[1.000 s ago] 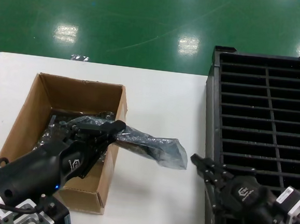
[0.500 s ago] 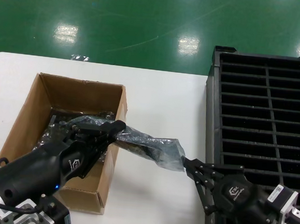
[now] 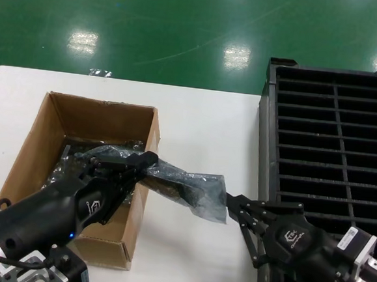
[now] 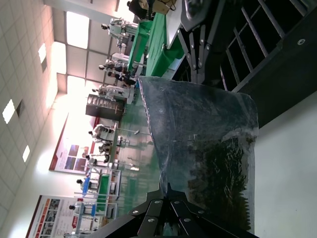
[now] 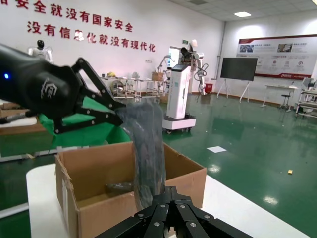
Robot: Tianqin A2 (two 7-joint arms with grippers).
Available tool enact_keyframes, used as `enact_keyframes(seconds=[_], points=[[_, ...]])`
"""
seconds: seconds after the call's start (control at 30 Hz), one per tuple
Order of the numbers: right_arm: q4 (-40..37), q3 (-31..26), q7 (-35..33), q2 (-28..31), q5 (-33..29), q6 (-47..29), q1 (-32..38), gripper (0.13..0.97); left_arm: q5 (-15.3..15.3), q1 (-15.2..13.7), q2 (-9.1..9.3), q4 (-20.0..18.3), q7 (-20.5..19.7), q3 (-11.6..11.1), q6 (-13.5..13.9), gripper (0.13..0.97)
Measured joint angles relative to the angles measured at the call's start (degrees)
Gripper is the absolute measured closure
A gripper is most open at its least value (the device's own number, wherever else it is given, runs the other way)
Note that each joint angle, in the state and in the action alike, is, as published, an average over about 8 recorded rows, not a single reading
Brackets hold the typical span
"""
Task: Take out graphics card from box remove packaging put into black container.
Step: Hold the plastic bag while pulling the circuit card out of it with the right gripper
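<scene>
The left gripper [image 3: 149,159] is pinching one end of the bag [image 3: 188,188], card inside, over the box [image 3: 36,129] wall. The right gripper [image 3: 233,206] is closing on the far end; best pinching plastic only.

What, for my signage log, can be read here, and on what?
"没有信息化就没有现代化": lower red slogan line on the hall wall.
"…安全就没有国家安全": upper red slogan line, start cut off.
Wall posters: too small to read.
Emblems on left gripper and right gripper, both clamped on the packaging: no legible letters.
</scene>
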Motion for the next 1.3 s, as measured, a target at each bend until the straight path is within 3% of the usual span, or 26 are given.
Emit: enact_keyframes(seconds=[0.27,0.7,1.3], points=[[2.56,-1.01,2.91,0.60,-0.60,0.64,-0.71,0.962,0.00,0.00,0.00,0.00,0.00,0.00,0.00,0.958],[0.67,-3.22,3.79,-0.57,-2.16,1.03,0.25,0.963,0.00,0.00,0.00,0.00,0.00,0.00,0.00,0.958],[8.62,2.12,5.09,4.33,-0.36,2.60,-7.12,0.963,0.00,0.00,0.00,0.00,0.00,0.00,0.00,0.958]])
